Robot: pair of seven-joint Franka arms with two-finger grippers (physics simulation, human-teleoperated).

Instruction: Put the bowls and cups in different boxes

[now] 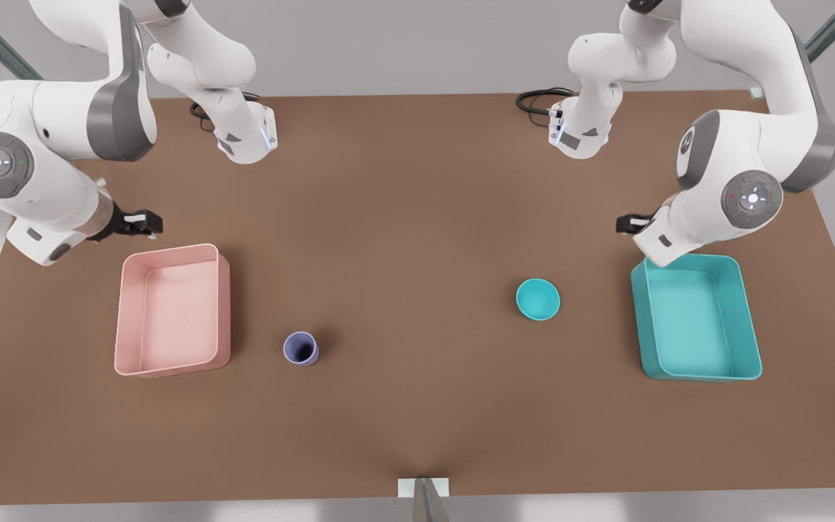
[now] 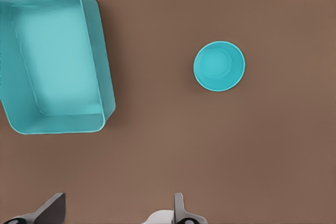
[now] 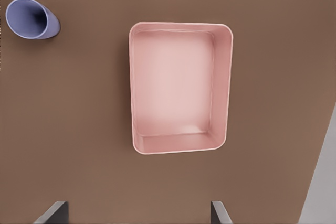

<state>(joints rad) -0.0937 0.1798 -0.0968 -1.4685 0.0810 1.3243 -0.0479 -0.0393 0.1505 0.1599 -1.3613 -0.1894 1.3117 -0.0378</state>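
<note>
Two pincers hover spread, nothing grabbed: left pincer (image 1: 624, 224) by teal box (image 1: 696, 317) w/ teal bowl (image 1: 538, 299) near; right pincer (image 1: 146, 222) above pink box (image 1: 171, 310), lavender cup (image 1: 301, 349) beside.

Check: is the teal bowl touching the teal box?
Apart. The left wrist view shows a wide strip of bare table between the teal bowl and the teal box; the front view shows the same gap.
</note>
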